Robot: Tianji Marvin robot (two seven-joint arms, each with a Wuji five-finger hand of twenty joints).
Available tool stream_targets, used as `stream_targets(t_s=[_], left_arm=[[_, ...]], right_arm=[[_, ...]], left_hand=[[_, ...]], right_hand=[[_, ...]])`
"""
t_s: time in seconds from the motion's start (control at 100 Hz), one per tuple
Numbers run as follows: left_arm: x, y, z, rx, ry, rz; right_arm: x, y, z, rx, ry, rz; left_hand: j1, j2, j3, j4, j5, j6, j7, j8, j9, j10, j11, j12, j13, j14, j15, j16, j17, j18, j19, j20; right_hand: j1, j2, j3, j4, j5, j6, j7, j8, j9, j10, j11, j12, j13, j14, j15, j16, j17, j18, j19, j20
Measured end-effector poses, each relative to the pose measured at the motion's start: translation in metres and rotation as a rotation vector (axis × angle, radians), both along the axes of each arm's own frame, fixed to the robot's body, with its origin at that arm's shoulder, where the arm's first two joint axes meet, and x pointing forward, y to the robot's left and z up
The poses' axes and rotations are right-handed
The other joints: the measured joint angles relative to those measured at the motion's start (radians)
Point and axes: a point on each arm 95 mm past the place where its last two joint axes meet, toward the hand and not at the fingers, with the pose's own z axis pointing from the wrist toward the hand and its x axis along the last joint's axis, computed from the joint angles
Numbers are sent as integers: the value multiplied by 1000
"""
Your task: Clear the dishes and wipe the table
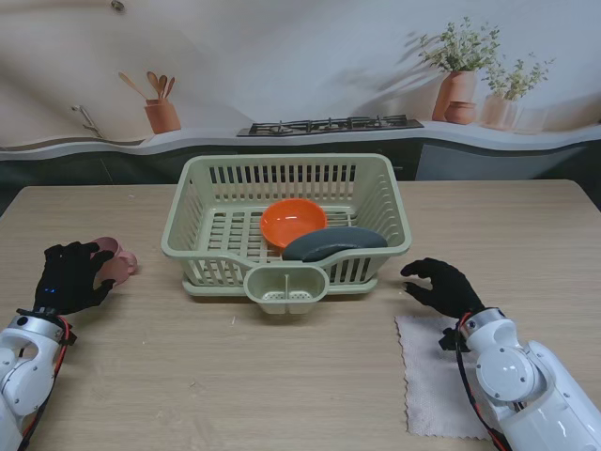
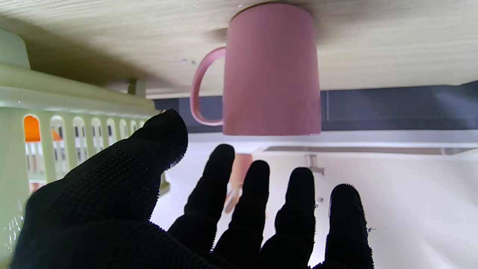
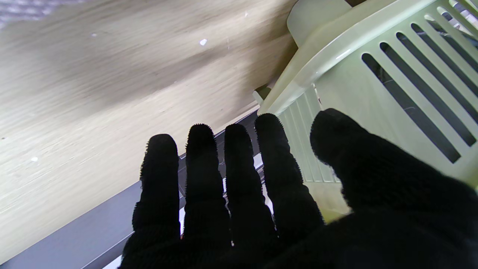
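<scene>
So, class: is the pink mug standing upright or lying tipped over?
Upright. In the left wrist view the mug stands base down on the table, handle to the side; the left hand is open, not touching it.

Matt pink mug [image 2: 272, 71]; pale wood-grain table [image 1: 282, 376]; slatted plastic rack [image 1: 376, 202]; cloth [image 1: 427, 376]; knit-gloved left hand [image 1: 70, 277].

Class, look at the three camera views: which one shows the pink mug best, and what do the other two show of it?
The left wrist view shows the pink mug best: its whole body and handle fill the picture, beyond the left hand. The stand view shows much of it beside that hand. The right wrist view shows none of it.
</scene>
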Motion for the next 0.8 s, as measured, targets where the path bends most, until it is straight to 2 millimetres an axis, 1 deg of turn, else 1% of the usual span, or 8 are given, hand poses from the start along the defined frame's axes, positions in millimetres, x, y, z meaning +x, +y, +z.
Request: stream_targets(t_s=[0.22,0.29,0.39,0.48,0.8], left_arm=[[1,0,-5,5,11,18],[1,0,-6,7,13,23],[2,0,-8,9,13,30],[3,0,-10,11,12,38],[3,2,-16,-9,8,59]], right_arm=[[0,0,0,0,0,0],[0,0,0,0,-1,0],[0,0,0,0,-1,0],[-1,0,0,1,-1,0],[-1,1,1,1,-1,0]], left_hand=[[0,0,0,0,0,3,-15,-10,0,0,0,0,0,0,0,0,0,0,0,0],[0,0,0,0,-17,3,-16,-11,0,0,0,-1,0,0,0,0,0,0,0,0],[0,0,0,0,-18,5,-27,-13,0,0,0,-1,0,0,1,0,0,1,0,0],[0,0,0,0,-18,24,-28,-13,0,0,0,-1,0,0,9,0,0,1,0,0],[0,15,-3,0,-18,22,-25,-12,0,0,3,-1,0,0,13,0,1,6,0,0]], right_hand=[[0,0,0,0,0,0,0,0,0,0,0,0,0,0,0,0,0,0,0,0],[0,0,0,0,0,0,0,0,0,0,0,0,0,0,0,0,0,0,0,0],[0,0,0,0,0,0,0,0,0,0,0,0,0,0,0,0,0,0,0,0],[0,0,0,0,0,0,0,0,0,0,0,0,0,0,0,0,0,0,0,0],[0,0,0,0,0,0,0,0,0,0,0,0,0,0,0,0,0,0,0,0]])
